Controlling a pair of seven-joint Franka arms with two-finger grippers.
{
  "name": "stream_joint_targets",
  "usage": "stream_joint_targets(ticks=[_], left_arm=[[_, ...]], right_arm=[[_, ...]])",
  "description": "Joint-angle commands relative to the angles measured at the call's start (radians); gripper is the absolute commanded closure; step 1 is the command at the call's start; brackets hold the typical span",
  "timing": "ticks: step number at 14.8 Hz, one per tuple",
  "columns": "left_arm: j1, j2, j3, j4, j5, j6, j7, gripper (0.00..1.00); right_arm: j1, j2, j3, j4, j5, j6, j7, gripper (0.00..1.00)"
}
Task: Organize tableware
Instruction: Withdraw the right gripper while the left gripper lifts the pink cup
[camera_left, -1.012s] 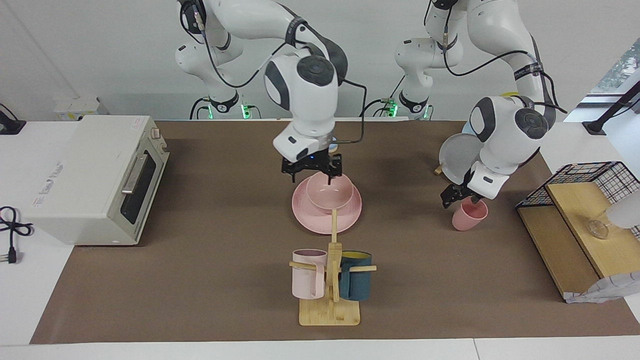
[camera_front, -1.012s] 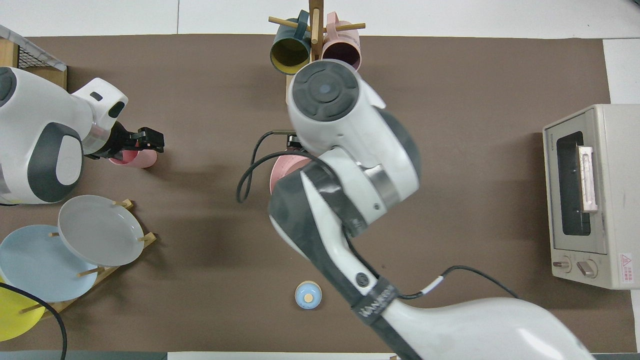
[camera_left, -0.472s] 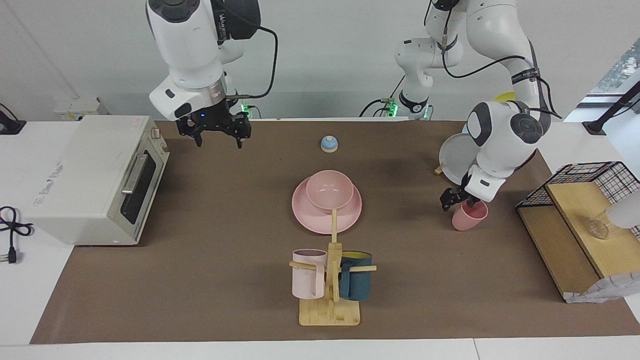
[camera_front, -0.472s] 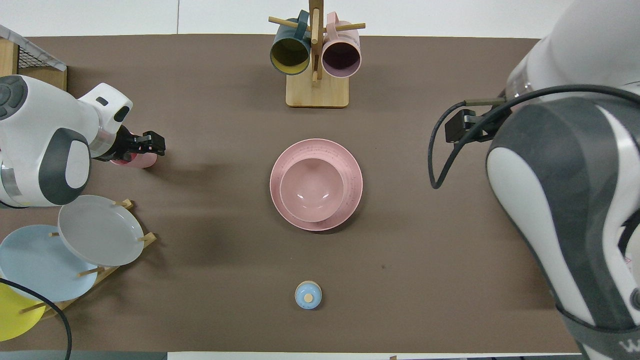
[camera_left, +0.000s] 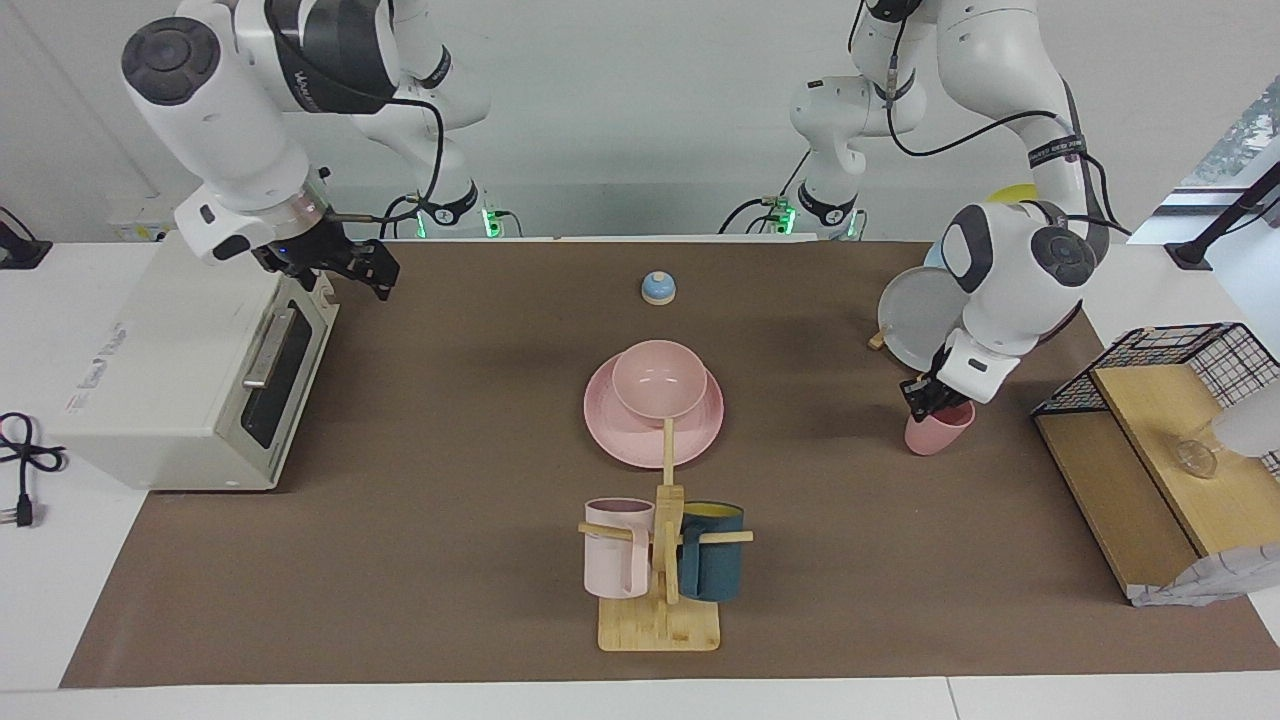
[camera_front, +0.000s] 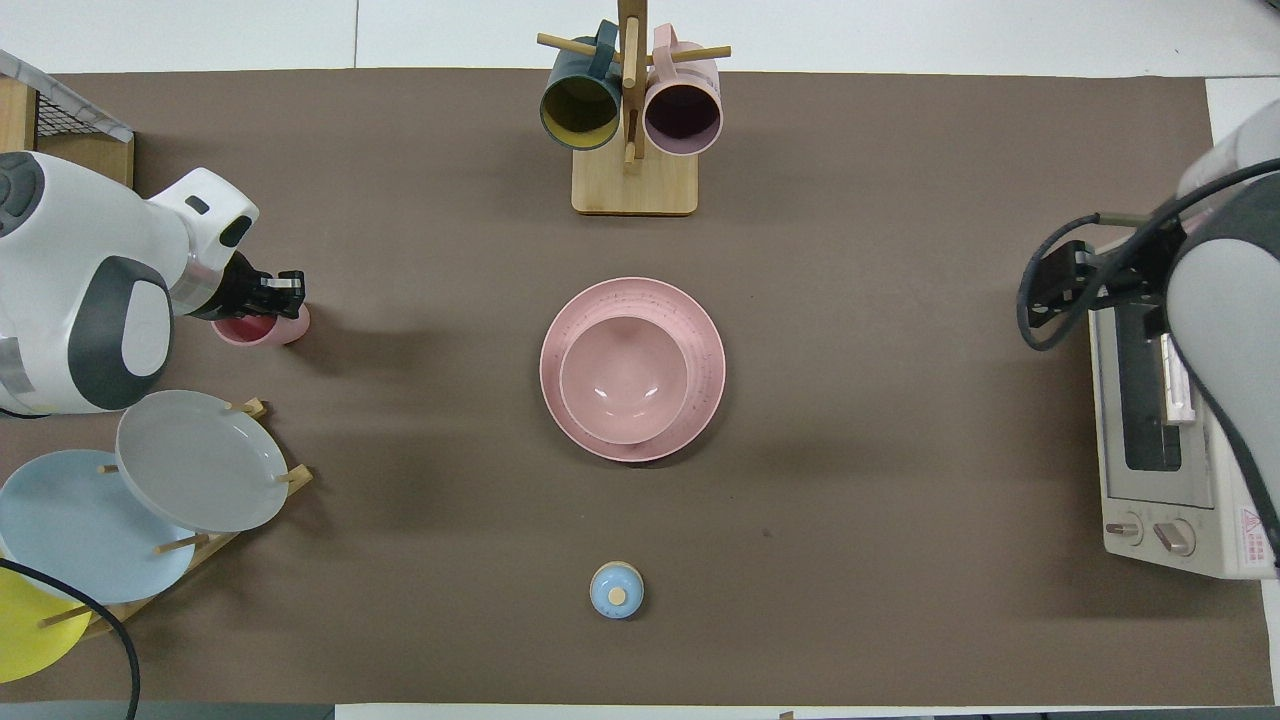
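The pink bowl (camera_left: 659, 378) sits in the pink plate (camera_left: 610, 435) at the table's middle; both also show in the overhead view, bowl (camera_front: 623, 378) and plate (camera_front: 705, 335). The pink cup (camera_left: 938, 432) stands upright on the table toward the left arm's end, next to the plate rack, and shows in the overhead view (camera_front: 262, 328). My left gripper (camera_left: 928, 395) (camera_front: 283, 292) is down at the cup's mouth, shut on its rim. My right gripper (camera_left: 345, 268) (camera_front: 1055, 298) is open and empty in the air over the toaster oven's corner.
A toaster oven (camera_left: 190, 350) stands at the right arm's end. A wooden mug rack (camera_left: 660, 620) with a pale pink and a teal mug stands farther from the robots than the plate. A rack with grey, blue and yellow plates (camera_front: 195, 460), a small blue knob (camera_left: 658, 288) and a wire shelf (camera_left: 1160, 420) are also there.
My right gripper left the bowl in the plate and swung up and away to the toaster oven. My left gripper's fingers closed in on the cup's rim.
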Motion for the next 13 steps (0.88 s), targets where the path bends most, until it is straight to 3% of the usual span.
stream_joint_targets(ticks=[1,3,6,8,10,13], left_arm=[[0.005,-0.004,-0.005,0.007,-0.006,0.010,0.019,1.00],[-0.007,-0.015,-0.005,0.088,-0.006,-0.092,0.013,1.00],[-0.047,-0.006,-0.008,0.314,-0.009,-0.363,-0.011,1.00],[-0.108,-0.003,-0.011,0.412,-0.021,-0.472,-0.115,1.00],[-0.188,0.014,-0.013,0.484,-0.048,-0.543,-0.247,1.00],[-0.341,0.066,-0.014,0.598,-0.064,-0.567,-0.517,1.00]], right_arm=[[-0.045,-0.088,0.011,-0.099,0.011,0.049,-0.116,0.00],[-0.076,-0.083,0.011,-0.089,-0.001,0.078,-0.197,0.00],[-0.145,-0.075,0.041,-0.072,-0.002,0.103,-0.211,0.00],[-0.156,-0.044,0.066,-0.037,-0.021,0.105,-0.233,0.00],[-0.162,-0.003,0.072,0.037,-0.019,0.077,-0.242,0.00],[-0.171,-0.024,0.070,0.011,0.000,0.063,-0.257,0.00]])
